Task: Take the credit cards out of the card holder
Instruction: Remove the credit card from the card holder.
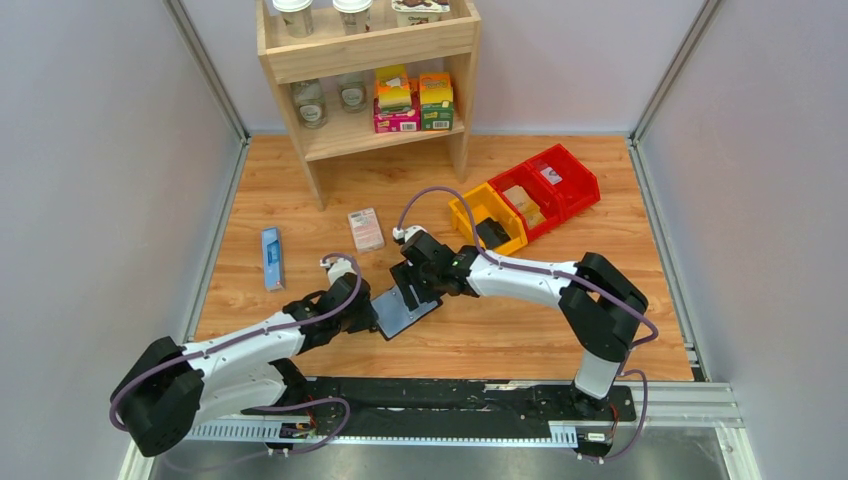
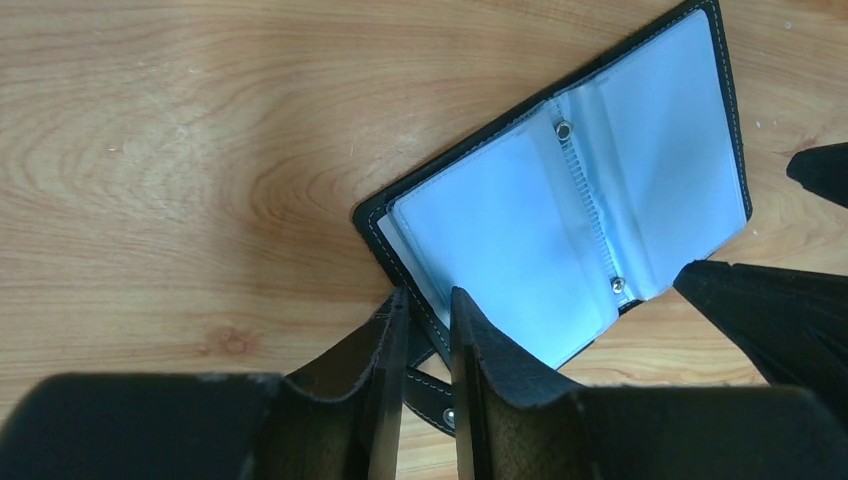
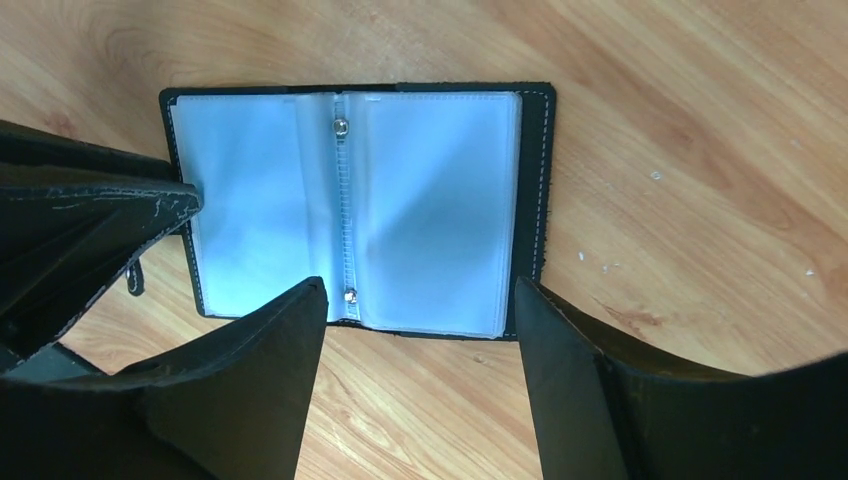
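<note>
The black card holder (image 1: 408, 305) lies open on the wooden table, its pale blue clear pockets facing up (image 2: 520, 230) (image 3: 400, 200). No credit cards show in the pockets. My left gripper (image 1: 372, 312) (image 2: 428, 300) is part open at the holder's near edge, by the snap tab. My right gripper (image 1: 415, 285) (image 3: 418, 285) is open and empty, its fingers spread over the holder's opposite edge, not touching it. Both right fingers show in the left wrist view. A dark flat item (image 1: 492, 234) lies in the yellow bin; I cannot tell whether it is a card.
A narrow blue box (image 1: 271, 258) and a pink-and-white box (image 1: 366, 229) lie to the left and behind. A wooden shelf (image 1: 370, 60) stands at the back. A yellow bin (image 1: 470, 215) and red bins (image 1: 560, 180) sit at the right.
</note>
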Motion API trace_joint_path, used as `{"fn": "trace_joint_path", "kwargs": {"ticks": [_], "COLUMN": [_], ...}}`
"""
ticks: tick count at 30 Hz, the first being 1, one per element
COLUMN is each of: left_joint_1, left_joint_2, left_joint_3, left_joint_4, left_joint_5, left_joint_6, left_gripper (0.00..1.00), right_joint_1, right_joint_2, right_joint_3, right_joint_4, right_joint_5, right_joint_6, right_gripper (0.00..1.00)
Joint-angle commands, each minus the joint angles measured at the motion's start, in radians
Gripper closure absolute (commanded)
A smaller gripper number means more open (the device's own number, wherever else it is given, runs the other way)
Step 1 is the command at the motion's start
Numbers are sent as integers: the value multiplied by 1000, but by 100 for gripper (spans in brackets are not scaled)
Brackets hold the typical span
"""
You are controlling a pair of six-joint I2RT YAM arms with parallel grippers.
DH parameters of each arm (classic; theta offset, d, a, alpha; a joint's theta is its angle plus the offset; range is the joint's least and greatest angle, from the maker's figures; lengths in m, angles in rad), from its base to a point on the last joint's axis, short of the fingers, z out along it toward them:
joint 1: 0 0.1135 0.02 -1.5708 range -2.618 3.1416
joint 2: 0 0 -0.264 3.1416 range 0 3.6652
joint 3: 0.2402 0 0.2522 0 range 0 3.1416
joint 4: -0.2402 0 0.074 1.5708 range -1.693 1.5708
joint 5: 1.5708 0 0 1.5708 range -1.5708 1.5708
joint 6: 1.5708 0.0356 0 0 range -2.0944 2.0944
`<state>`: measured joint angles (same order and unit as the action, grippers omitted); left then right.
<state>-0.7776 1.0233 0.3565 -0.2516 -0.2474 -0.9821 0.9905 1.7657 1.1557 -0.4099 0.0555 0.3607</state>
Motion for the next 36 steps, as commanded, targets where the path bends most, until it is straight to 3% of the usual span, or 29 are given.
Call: {"fn": "trace_joint_path", "kwargs": {"ticks": [1,19,23,27,36], "left_joint_1": [-9,-17,-18,-22,-28], "left_joint_2": [20,26,37,50,83], "left_joint_3": [-14,-11,-10,-5,4], "left_joint_4": [14,31,44,55,80], "left_joint_5": [37,48,54,59,68], "left_joint_6": [-18,-26,-27,-29,-29], "left_gripper": [71,71,71,71,71], "right_joint_1": [7,5,5,7,7], "right_joint_2": [-20,109,89,54,-12], "right_joint_3": [52,27,19,21,21], "right_joint_4": [-20,33,40,42,51], "right_joint_5": [67,52,18,-22,-147], "right_joint_6": [-28,-34,-40,-46,-39], "right_gripper": [28,31,44,64,73]}}
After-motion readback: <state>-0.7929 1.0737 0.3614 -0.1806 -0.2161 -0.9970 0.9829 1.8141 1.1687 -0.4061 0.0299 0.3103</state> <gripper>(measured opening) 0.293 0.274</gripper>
